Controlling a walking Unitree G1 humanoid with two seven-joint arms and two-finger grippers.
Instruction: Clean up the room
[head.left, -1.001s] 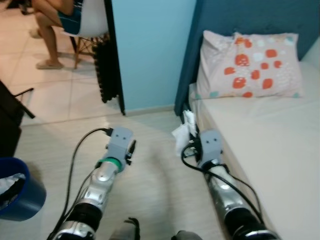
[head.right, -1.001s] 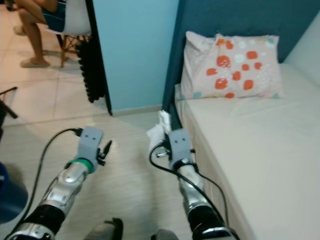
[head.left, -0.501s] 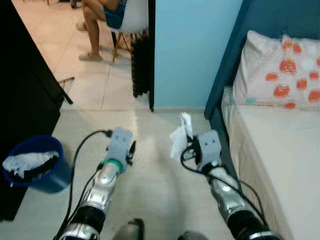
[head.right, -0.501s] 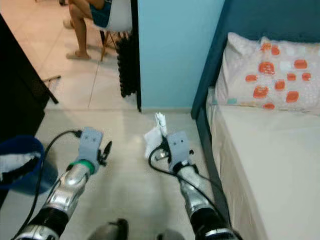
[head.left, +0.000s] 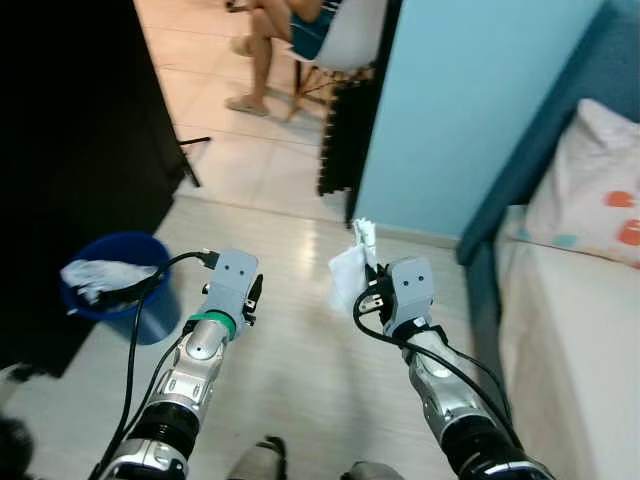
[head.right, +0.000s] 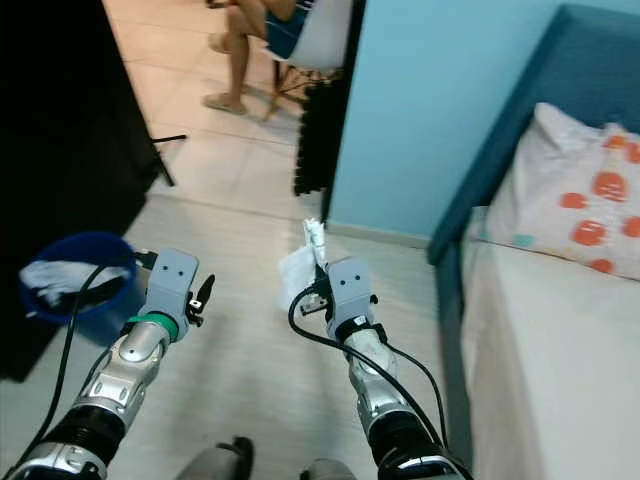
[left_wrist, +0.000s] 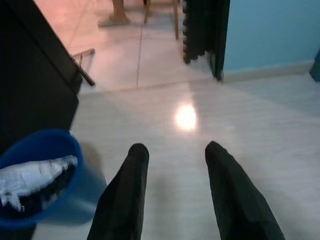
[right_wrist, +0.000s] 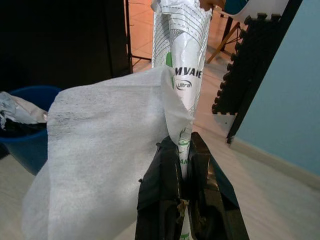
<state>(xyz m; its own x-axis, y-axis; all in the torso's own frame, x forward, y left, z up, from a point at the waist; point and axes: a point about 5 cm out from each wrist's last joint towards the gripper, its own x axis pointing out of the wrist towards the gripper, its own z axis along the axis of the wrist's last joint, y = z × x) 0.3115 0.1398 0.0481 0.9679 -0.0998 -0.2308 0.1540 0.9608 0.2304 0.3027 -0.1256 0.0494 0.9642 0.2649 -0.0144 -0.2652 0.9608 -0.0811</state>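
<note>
1. Our right gripper (right_wrist: 182, 150) pinches a printed plastic wrapper (right_wrist: 182, 45) and white tissue (right_wrist: 95, 150) above the floor, right of the blue bin (head.left: 125, 290).
2. Both look light, limp, slippery; the pinch at their bunched base seems secure.
3. Our left gripper (left_wrist: 175, 155) hangs spread, empty.

Pale floor (head.left: 300, 370): blue bin (head.left: 130, 300). Bed (head.right: 560, 370): pillow (head.right: 585, 205).

My right gripper (right_wrist: 182, 210): matt black jaws pinched on a glossy printed plastic wrapper (right_wrist: 182, 55) and a soft, fibrous white tissue sheet (right_wrist: 100, 165). Left gripper (left_wrist: 175, 195) fingers: smooth black, slight sheen. My arms (head.left: 195, 345): polished silver metal. Floor (left_wrist: 200, 115): pale, wood-look, glossy with a light glare. Bucket (head.left: 150, 310): smooth blue plastic. Pillow (head.right: 585, 200): printed cloth.
</note>
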